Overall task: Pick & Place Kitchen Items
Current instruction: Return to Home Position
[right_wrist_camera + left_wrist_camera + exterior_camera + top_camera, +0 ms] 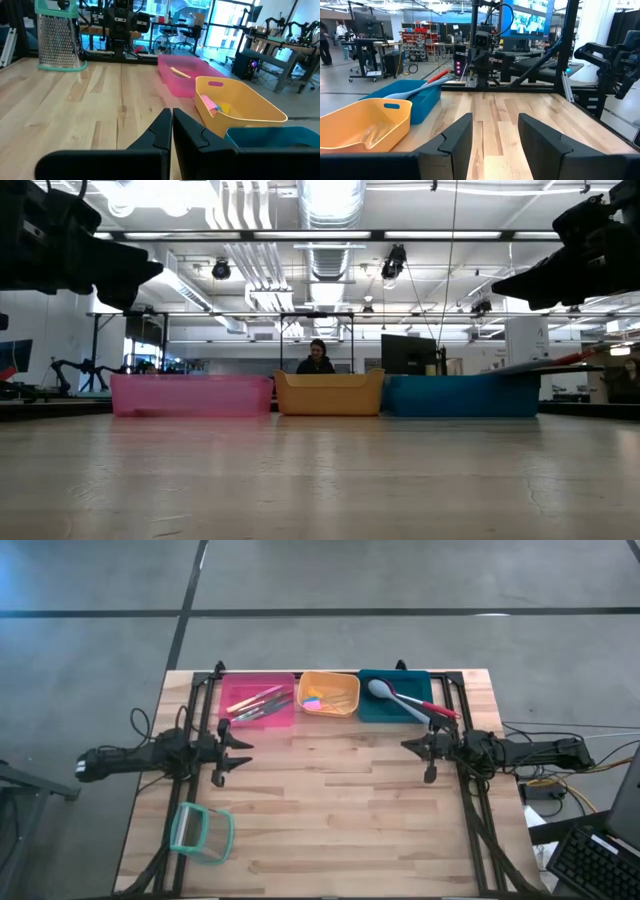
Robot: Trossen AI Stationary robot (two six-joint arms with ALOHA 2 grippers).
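Your left gripper gapes empty, your right gripper is pinched closed on nothing; park both high, slowly.

Pink bin, orange bin, teal bin, grey spoon

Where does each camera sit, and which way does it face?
High: overhead, straight down on the wooden table; shows left gripper and right gripper.
Low: table-top height, facing pink plastic bin, orange plastic bin, teal plastic bin; arms above.
Left wrist: faces the right arm; left gripper open.
Right wrist: faces the left arm; right gripper shut.
Both wrists see the orange plastic bin.
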